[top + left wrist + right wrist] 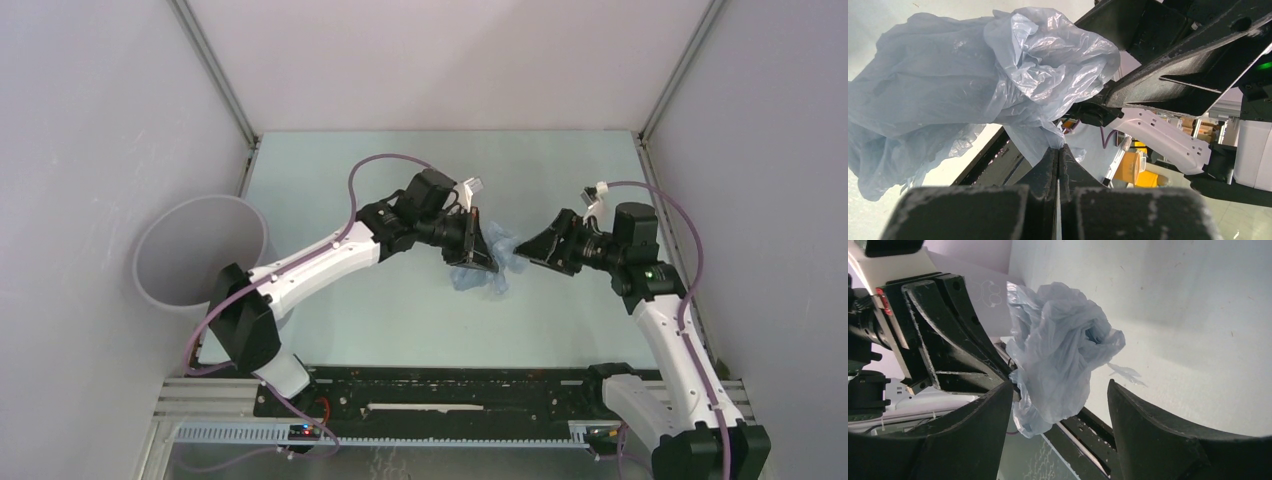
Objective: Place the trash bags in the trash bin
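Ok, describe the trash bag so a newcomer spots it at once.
Start at the pale green table and go to its middle, where the two arms meet. There the left gripper is shut on the trash bag, with the open right gripper facing it. It is the only crumpled, translucent pale-blue thing there.

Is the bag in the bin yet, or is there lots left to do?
Not yet. Done: the left gripper is shut on the blue bag. Happening now: the right gripper is closing beside it. Left to do: carrying the bag over to the grey bin on the far left and dropping it in.
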Tool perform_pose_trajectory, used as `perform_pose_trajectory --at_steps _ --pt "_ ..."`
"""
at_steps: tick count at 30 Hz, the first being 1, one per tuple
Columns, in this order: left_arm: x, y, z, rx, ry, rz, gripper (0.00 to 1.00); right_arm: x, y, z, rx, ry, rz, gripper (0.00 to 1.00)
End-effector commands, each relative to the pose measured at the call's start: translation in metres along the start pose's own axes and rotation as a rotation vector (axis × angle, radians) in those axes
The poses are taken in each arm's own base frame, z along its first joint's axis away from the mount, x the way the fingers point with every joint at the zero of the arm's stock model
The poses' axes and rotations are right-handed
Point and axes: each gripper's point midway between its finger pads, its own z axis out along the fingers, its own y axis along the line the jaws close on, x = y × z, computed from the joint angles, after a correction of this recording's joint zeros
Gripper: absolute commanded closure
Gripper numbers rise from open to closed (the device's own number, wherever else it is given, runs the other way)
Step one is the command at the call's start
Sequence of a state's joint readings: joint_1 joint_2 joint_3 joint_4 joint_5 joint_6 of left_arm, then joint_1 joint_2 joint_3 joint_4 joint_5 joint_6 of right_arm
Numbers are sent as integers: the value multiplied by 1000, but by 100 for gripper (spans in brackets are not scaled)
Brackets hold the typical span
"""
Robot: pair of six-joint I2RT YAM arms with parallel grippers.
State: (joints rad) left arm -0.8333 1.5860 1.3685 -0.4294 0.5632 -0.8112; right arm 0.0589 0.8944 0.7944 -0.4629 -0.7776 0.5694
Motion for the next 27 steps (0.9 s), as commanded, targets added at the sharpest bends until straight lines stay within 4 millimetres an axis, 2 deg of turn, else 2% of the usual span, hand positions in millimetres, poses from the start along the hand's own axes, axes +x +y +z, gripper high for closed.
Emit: perform_pose_trajectory --at_steps 1,7,12,14,19,20,22,23,24,25,26,27 --pt "-3 -24 -12 61 -9 60 100 -8 15 3 -87 -9 -57 23" --pt "-5 -25 -13 53 -25 72 100 7 16 14 -110 37 -30 41" --pt "-6 -23 -16 29 -57 89 95 12 10 17 -78 44 -3 85" --pt "-7 -20 -19 8 -79 98 92 13 8 16 -70 44 2 98" --pt "-8 -1 -29 -106 -115 111 91 15 1 12 -34 40 4 100" --pt "-9 3 -32 -133 -120 122 92 15 -2 11 -14 38 5 97" --pt "-8 5 -35 -150 -113 148 92 17 -7 8 27 49 -4 70" --pt "-8 4 -37 -153 -107 167 93 18 -7 7 36 63 -16 70" --pt "-6 5 -39 -160 -98 188 96 19 -6 5 40 76 -34 79" --pt "-5 6 -42 -164 -95 202 97 18 -4 3 47 84 -48 95" --pt "-2 8 -45 -173 -88 215 97 15 -5 1 72 84 -55 100" --pt "0 13 -48 -195 -85 225 97 12 -5 -2 96 79 -69 100"
